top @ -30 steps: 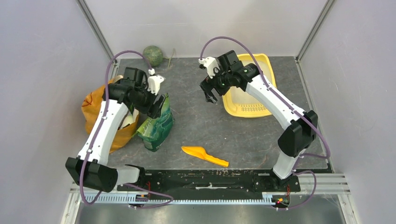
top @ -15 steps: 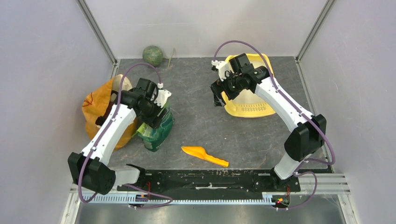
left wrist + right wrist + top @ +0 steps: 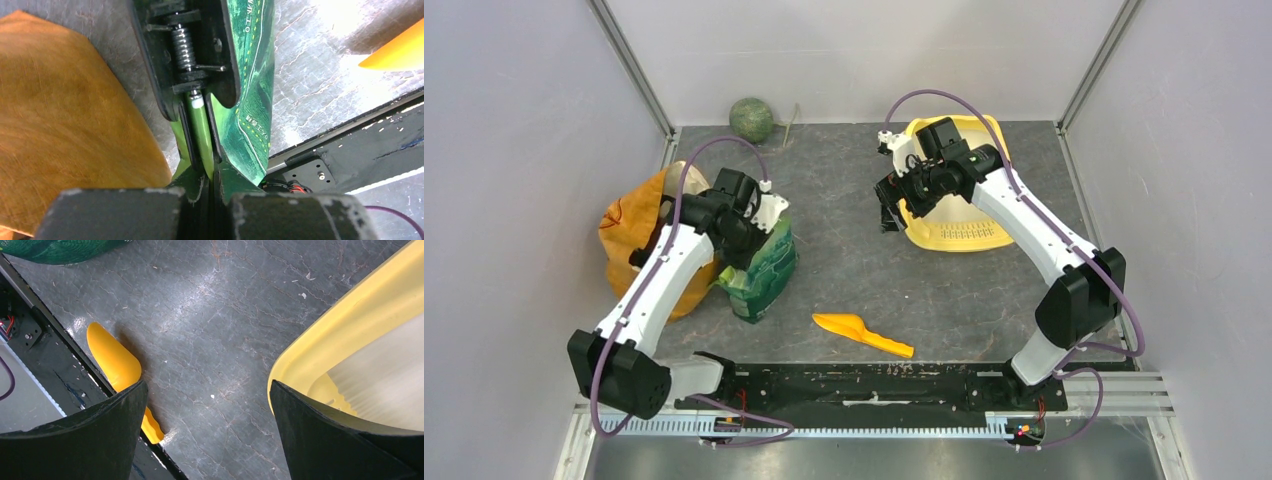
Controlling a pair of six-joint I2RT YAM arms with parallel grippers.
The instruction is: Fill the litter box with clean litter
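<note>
Box: at 1 o'clock on the worktop; the part of it I see is bare.
Left claw: pinched shut on the top of the green pouch, at 9 o'clock.
Right claw: wide, holding nothing, just beside the left rim of the box.
To do well: lift the pouch straight, with its mouth up, until it is over the box.
Room: open worktop between; scoop lies at 6 o'clock.

Both arms: white links, black joints, purple cables; perhaps a green wrist light.
</note>
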